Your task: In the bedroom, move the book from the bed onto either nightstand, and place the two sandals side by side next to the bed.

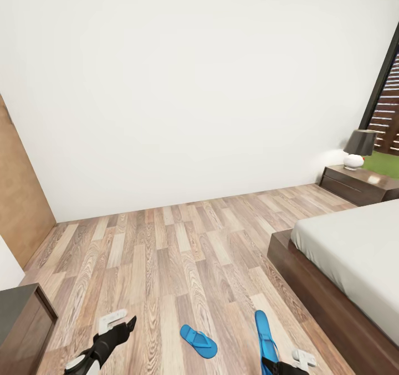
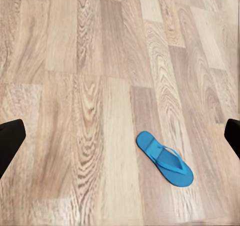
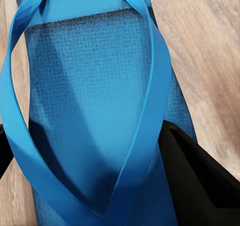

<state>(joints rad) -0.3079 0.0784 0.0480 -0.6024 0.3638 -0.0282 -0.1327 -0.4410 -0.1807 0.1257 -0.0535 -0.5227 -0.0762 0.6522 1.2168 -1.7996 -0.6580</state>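
Nearest your head camera, your right gripper [image 1: 275, 362] had its jaws closed on a blue sandal [image 1: 264, 333], one finger [image 3: 200, 181] under the strap. The bed [image 1: 354, 264] stood at right, the nightstand [image 1: 360, 185] beyond it by the wall. Your left gripper [image 1: 113, 328] hung wide open, empty, above the floor [image 1: 166, 253]. The second sandal [image 1: 198, 340] lay flat between the grippers.
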